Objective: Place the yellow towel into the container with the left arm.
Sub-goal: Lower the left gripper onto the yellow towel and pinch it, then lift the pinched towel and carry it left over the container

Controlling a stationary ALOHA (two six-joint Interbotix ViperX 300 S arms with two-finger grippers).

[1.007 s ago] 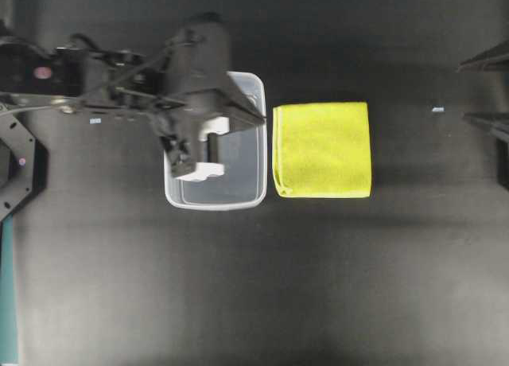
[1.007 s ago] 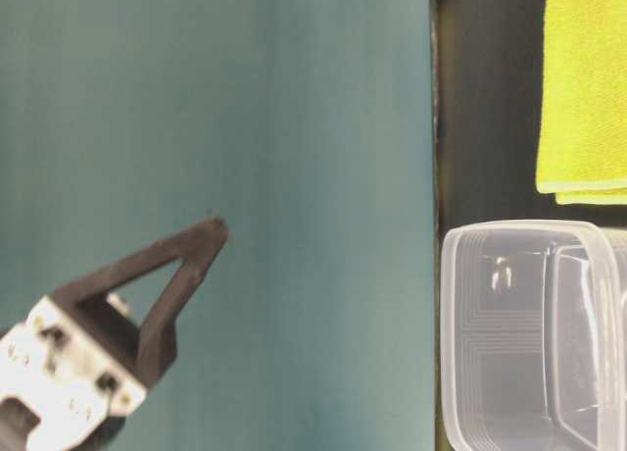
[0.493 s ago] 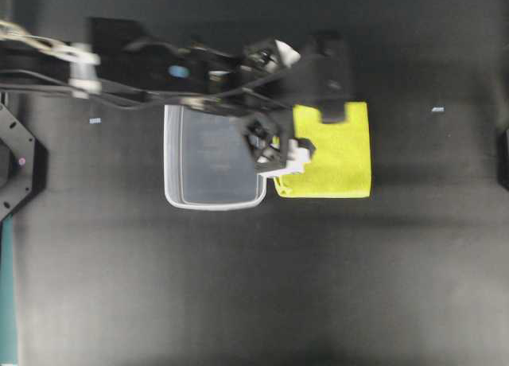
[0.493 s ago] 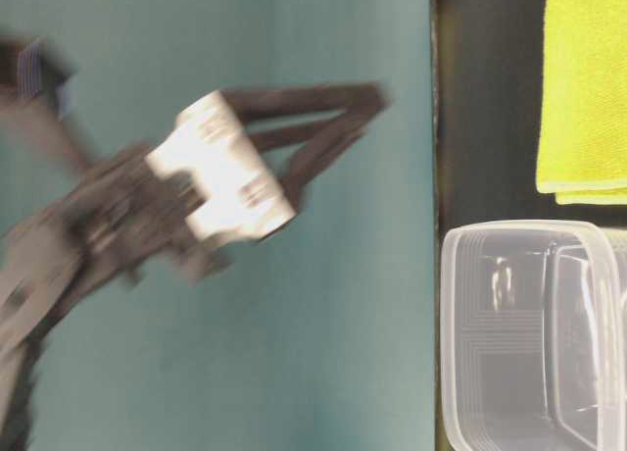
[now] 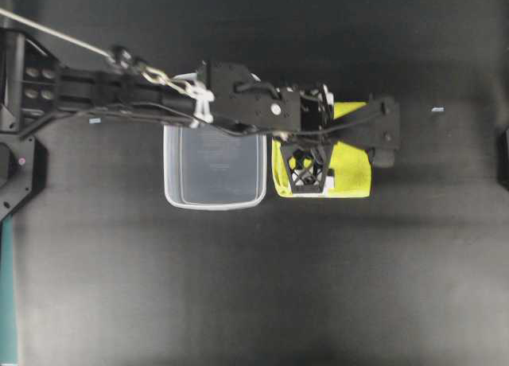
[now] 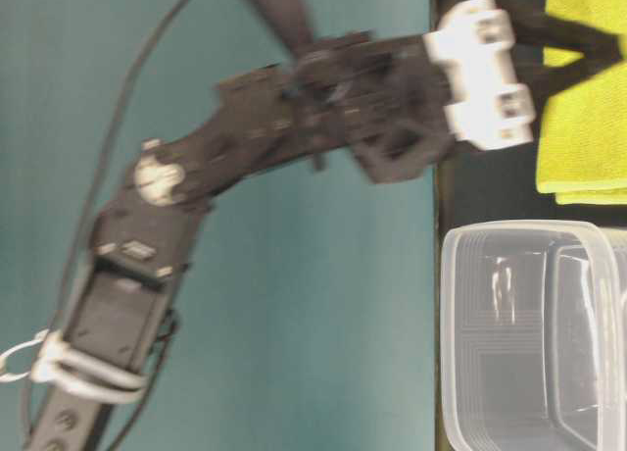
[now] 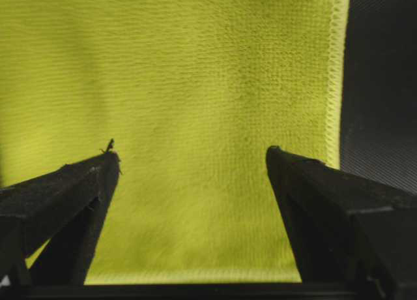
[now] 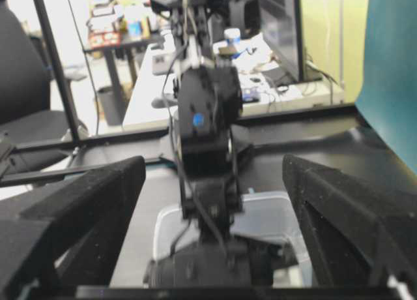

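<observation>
Left gripper jaws wide apart over yellow towel, holding nothing.

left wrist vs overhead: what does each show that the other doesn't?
Left wrist only: close-up of the yellow towel weave and its stitched hem, seen between the open fingers of the left end effector, which stand apart and hold nothing.

Overhead only: the container, seemingly with nothing in it, just left of the towel; the whole left arm reaching across it; the black table.

Both: the towel lying flat outside the container, left end effector over it.
</observation>
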